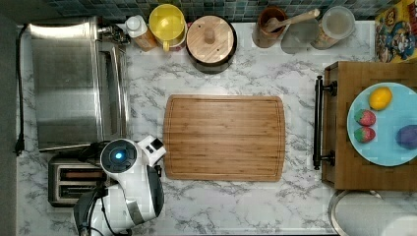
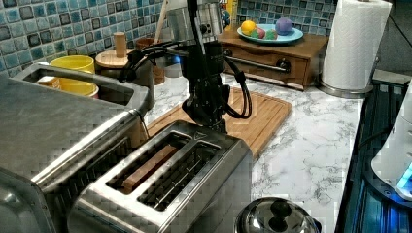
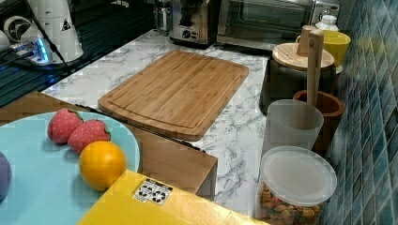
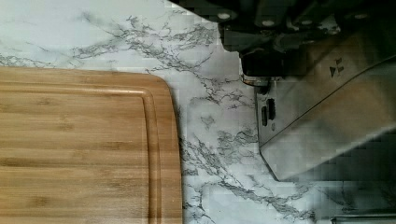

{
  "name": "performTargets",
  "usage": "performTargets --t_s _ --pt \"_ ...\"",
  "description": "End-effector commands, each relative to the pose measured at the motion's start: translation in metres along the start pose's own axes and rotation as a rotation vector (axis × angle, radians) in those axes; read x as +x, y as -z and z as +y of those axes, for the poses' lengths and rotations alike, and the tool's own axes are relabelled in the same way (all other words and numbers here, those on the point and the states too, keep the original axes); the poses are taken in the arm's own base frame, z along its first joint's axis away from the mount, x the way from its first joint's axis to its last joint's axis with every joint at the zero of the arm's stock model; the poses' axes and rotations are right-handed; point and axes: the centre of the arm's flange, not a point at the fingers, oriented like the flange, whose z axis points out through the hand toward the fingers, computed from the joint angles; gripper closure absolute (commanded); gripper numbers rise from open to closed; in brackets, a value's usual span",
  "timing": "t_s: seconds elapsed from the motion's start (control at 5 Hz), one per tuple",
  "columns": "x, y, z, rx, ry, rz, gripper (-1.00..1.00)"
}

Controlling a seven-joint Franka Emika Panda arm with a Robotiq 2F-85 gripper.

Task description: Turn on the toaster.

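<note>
Brushed-steel toaster (image 2: 175,189) sits at the near end of the marble desk (image 2: 311,141) in the left view, w/ two long slots up top; a brown slice shows in the slot nearer the toaster oven (image 2: 53,141). In the top view the toaster (image 1: 66,181) is at the bottom-left corner, just below the big steel oven (image 1: 74,83), partly covered by the arm's white body. In the right view it stands at the far end of the desk, next to the oven.

Fingers (image 2: 210,121): black gripper hangs at the toaster's far end, right over the edge nearest the cutting board (image 2: 252,116). Wrist view shows the dark gripper body hard against the toaster's steel end face (image 4: 322,116), by a small slot w/ a black tab. Can't tell whether the fingers are wide or narrow, nor if they grip anything; tips are hidden behind the toaster and the gripper body.

Cutting board (image 1: 224,137) lies mid-desk, bare, just beside the toaster's end w/ a strip of marble between.

Elsewhere: blue plate (image 1: 388,147) w/ fruit on a wooden drawer box at the top view's right; yellow cup (image 1: 167,22), wood-lidded pot (image 1: 211,42), utensil holder (image 1: 269,27) along the tiled wall. Paper towel roll (image 2: 355,43) at the left view's right, pot lid (image 2: 277,218) near the bottom edge.
</note>
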Motion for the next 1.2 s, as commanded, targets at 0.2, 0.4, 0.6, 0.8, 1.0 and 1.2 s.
performTargets --t_s 0.2,0.4,0.6,0.8,1.0,1.2 --pt "-0.0369 -0.1227 0.0179 -0.077 0.035 -0.172 1.00" --pt "-0.0369 -0.1227 0.0179 -0.077 0.035 -0.172 1.00" --pt "-0.0368 -0.1225 0.0179 -0.077 0.035 -0.171 1.00" --pt "-0.0370 -0.1228 0.0180 -0.077 0.035 -0.172 1.00" --pt "-0.0369 -0.1227 0.0180 -0.077 0.035 -0.172 1.00" --pt "-0.0368 -0.1226 0.0179 -0.077 0.035 -0.172 1.00"
